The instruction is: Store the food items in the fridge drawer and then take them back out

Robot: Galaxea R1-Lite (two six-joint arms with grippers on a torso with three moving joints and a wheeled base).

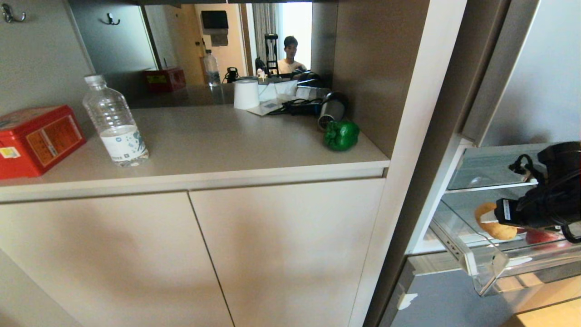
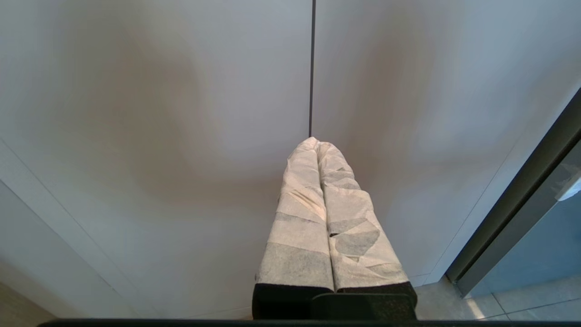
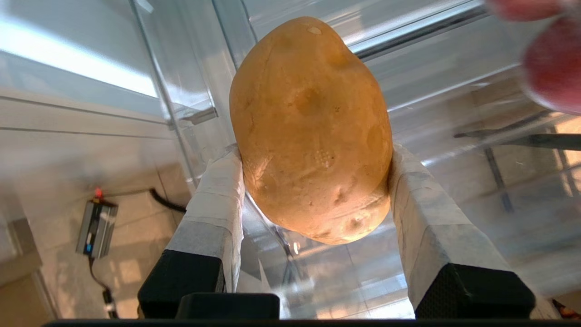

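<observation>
Over the clear fridge drawer (image 1: 488, 268), at four o'clock in the head view, the potato (image 1: 492, 223) sits clamped between the right gripper (image 3: 313, 181)'s taped fingers (image 3: 218, 200), its far end hidden behind the black wrist. A red item (image 1: 542, 236) beside it is mostly hidden. Near the head view's centre, the bell pepper (image 1: 341, 134) rests on the counter (image 1: 218, 145). Facing cabinet doors (image 2: 181, 113), the left gripper (image 2: 317, 145) is pressed together.
</observation>
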